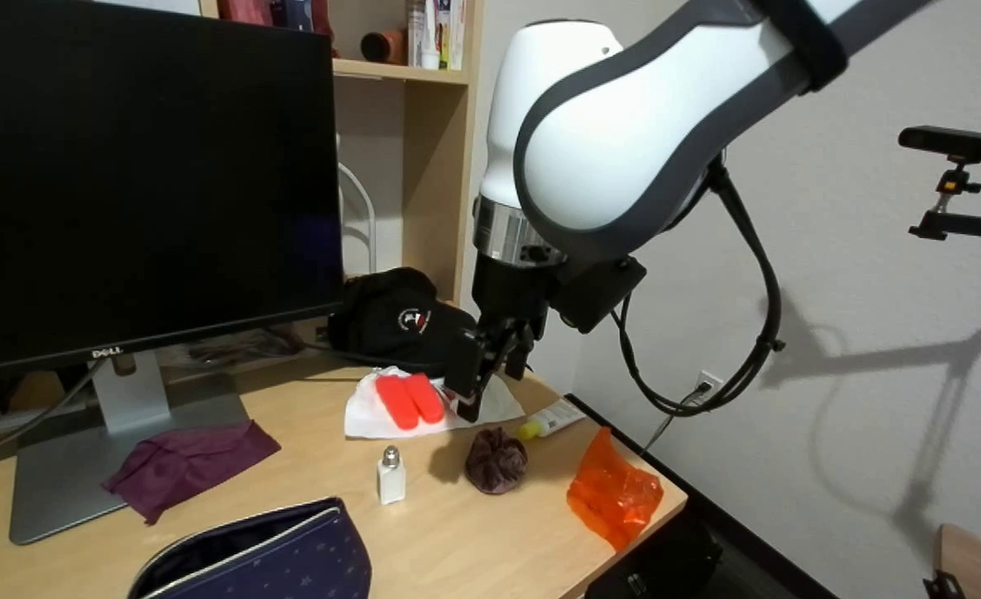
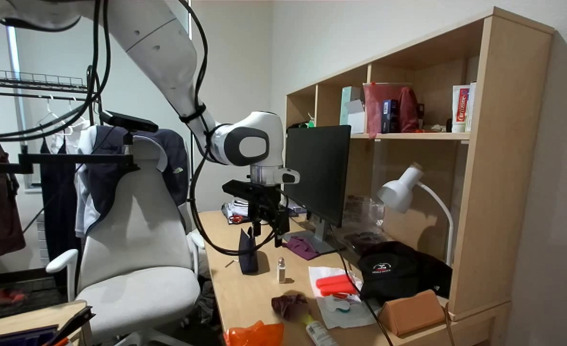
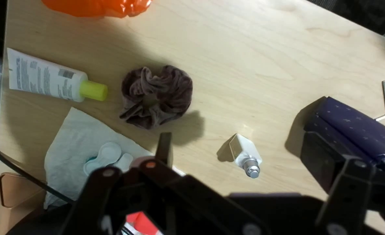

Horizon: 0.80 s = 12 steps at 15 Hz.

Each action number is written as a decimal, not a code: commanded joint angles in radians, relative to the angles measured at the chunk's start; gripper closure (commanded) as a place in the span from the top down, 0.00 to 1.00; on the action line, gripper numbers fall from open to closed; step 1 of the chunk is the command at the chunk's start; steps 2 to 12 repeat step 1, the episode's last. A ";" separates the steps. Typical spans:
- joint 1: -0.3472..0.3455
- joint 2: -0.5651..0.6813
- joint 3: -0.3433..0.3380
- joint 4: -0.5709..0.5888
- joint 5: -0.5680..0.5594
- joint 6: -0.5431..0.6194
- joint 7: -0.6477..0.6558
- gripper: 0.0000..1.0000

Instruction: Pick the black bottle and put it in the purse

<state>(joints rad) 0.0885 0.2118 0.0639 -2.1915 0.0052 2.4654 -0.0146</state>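
Note:
No black bottle shows in any view; it is hidden or out of view. The purse [image 1: 290, 561] is a navy pouch with small stars and a pale zipper, standing with its mouth unzipped; it also shows in an exterior view [image 2: 248, 254] and at the right of the wrist view [image 3: 359, 127]. My gripper [image 1: 490, 387] hangs above the desk, pointing down, and also shows in an exterior view [image 2: 268, 234]. In the wrist view its fingers [image 3: 243, 151] are wide apart with nothing between them. A small white bottle with a silver cap [image 1: 391, 480] stands upright on the desk below.
A dark scrunchie [image 3: 156, 94], a white tube with yellow cap [image 3: 48, 75] and an orange plastic piece [image 1: 615, 491] lie near the desk's end. A monitor [image 1: 149, 183], purple cloth [image 1: 190, 466], black cap [image 2: 394, 269] and red pieces on white paper [image 1: 411, 399] are around.

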 commanded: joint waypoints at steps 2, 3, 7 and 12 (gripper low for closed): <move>-0.004 0.000 0.005 0.002 -0.001 -0.003 0.001 1.00; -0.004 0.000 0.005 0.002 -0.001 -0.003 0.001 1.00; -0.004 0.000 0.005 0.002 -0.001 -0.003 0.001 1.00; -0.004 0.000 0.005 0.002 -0.001 -0.003 0.001 1.00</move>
